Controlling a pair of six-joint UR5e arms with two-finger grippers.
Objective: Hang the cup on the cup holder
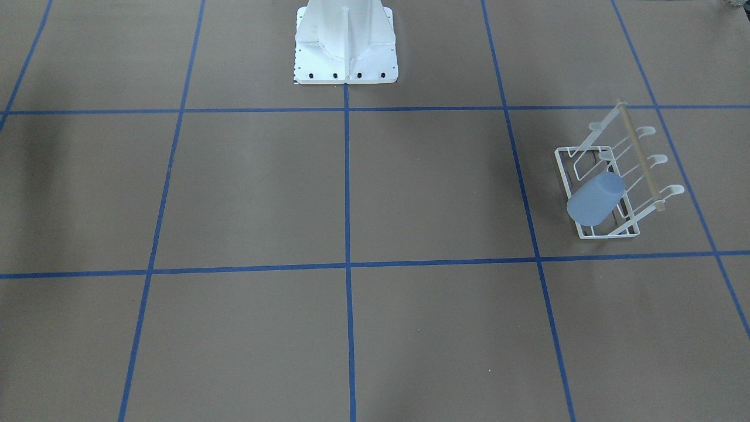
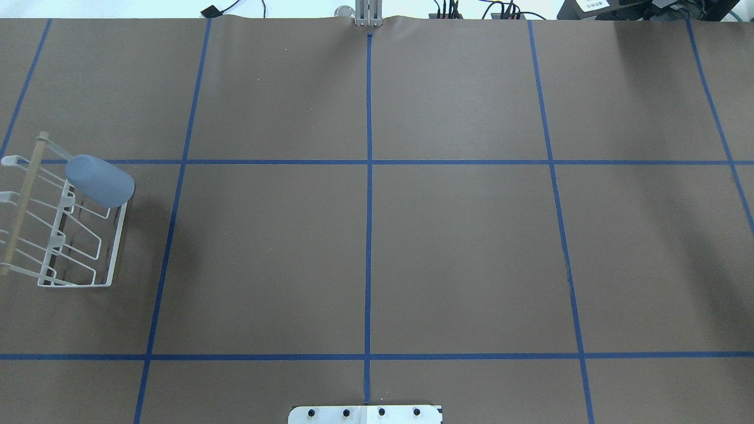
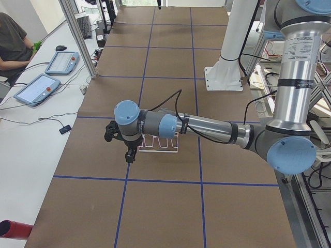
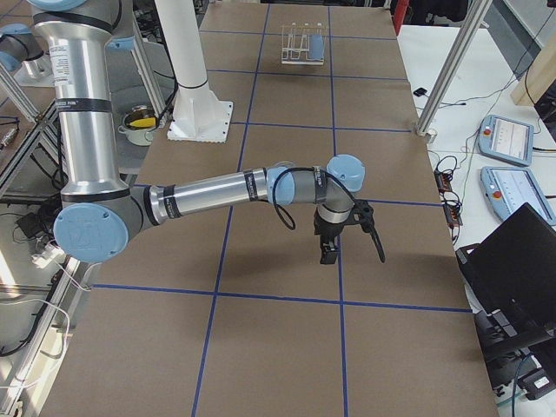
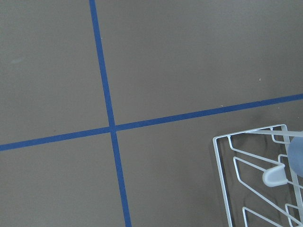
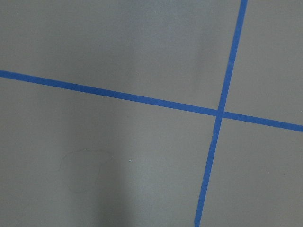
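Brown paper crossed by blue tape lines (image 2: 369,235) covers the table (image 2: 459,259). I see my left gripper (image 3: 120,147) only from the side, up over the paper (image 4: 352,250) near the left edge, and my right gripper the same way, well apart near the right edge, so I cannot tell if either one's fingers are apart or together. Just beside the left gripper stands the white cup holder (image 2: 112,259), and the blue cup (image 2: 99,179) sits tilted on the holder's end nearest the operators' edge, its narrow end toward the wooden rod (image 2: 23,200).
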